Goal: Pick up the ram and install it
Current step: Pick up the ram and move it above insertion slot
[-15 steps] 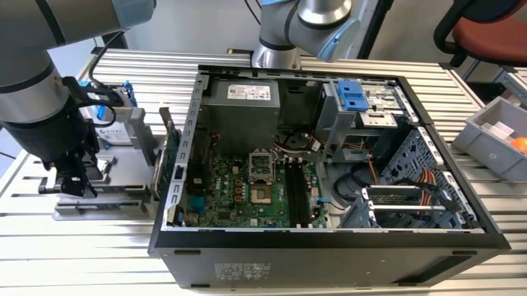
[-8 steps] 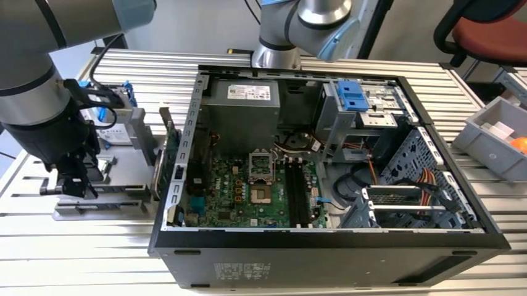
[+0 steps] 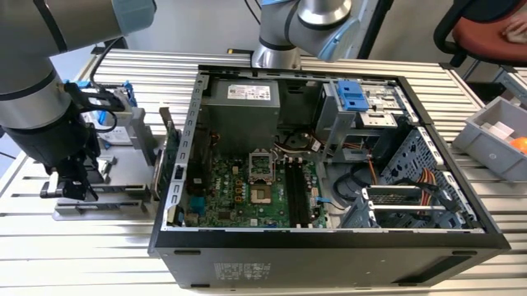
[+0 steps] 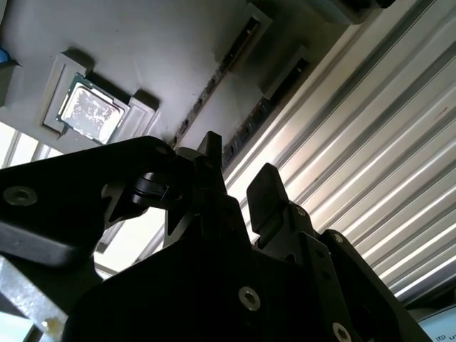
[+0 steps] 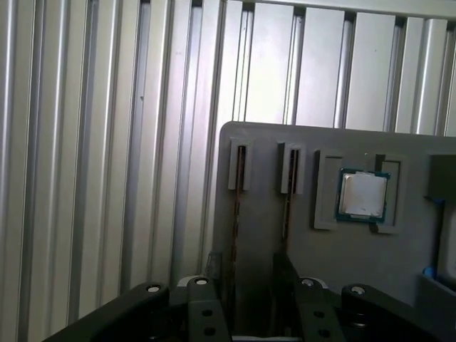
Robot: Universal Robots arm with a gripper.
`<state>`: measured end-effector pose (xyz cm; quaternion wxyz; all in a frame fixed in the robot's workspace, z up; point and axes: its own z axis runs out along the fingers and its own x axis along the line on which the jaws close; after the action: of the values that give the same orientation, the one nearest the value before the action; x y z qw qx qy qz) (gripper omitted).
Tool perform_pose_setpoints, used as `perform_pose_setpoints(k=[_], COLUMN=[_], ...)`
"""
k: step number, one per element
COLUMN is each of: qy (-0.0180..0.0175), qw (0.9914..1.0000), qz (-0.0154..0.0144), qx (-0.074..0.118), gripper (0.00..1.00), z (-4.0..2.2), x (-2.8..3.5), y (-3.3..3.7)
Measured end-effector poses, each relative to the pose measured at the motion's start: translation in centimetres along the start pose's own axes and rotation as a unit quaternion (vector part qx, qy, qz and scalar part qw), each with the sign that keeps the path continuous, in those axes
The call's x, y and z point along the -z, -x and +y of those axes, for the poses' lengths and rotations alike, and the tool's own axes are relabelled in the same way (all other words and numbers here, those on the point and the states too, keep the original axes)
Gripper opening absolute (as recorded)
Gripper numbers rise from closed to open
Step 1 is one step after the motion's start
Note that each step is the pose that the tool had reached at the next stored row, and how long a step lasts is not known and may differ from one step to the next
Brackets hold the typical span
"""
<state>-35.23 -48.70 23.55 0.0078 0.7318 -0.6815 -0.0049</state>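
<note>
Robotics lab or test workshop. A ribbed aluminium-profile table carries an opened desktop computer case and a grey parts fixture, with an industrial robot arm standing over them. A grey storage bin and an office chair sit at the exterior view's right edge.

surface: silver, ribbed in parallel strips | computer case: black | motherboard: green | drive bracket: blue | holder tray: plain grey | processor: silver face, teal rim | ram: seen edge-on, dark, possibly blue | hand: matt black | bin: grey
</note>
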Motion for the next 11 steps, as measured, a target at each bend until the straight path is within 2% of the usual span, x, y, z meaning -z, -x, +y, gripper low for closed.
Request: perform_pose_setpoints(k=[11], qy=[0.0001], qw=[0.99999], qz=[0.0009], qx=[-0.003], gripper=[1.0], z=[0.0], x=[-0.93], y=[-0.33])
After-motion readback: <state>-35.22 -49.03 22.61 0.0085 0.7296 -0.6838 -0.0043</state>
